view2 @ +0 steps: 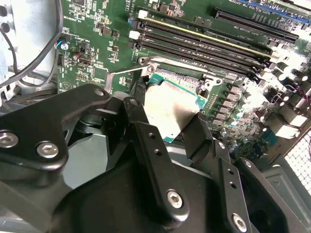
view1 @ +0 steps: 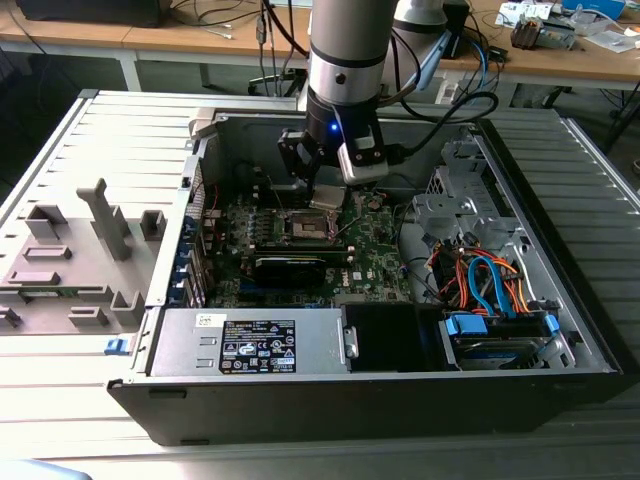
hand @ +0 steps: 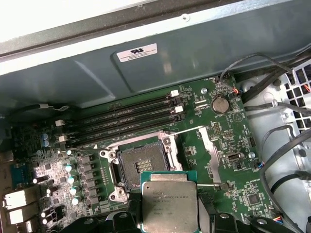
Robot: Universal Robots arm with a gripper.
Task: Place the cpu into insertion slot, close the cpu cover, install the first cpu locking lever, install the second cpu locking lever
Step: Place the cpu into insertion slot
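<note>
My gripper [view1: 328, 198] is shut on the cpu [view1: 327, 194], a flat square chip with a silvery top. It hangs inside the open computer case, a little above the green board. In the first wrist view the cpu [hand: 169, 208] sits between my black fingers [hand: 204, 216], just beside the insertion slot [hand: 144, 165], which lies open with its dark centre bare. The cpu cover [hand: 210, 153] stands raised at the slot's side. In the second wrist view the cpu [view2: 170, 108] is tilted over the slot's silver rim [view2: 182, 73].
Long black memory slots [hand: 121, 121] run beside the socket. A black card [view1: 290, 266] lies on the board, and a power supply [view1: 250, 345] sits along the case's front wall. Coloured cables [view1: 490, 280] fill the exterior view's right. Grey fixtures [view1: 80, 250] stand outside the case.
</note>
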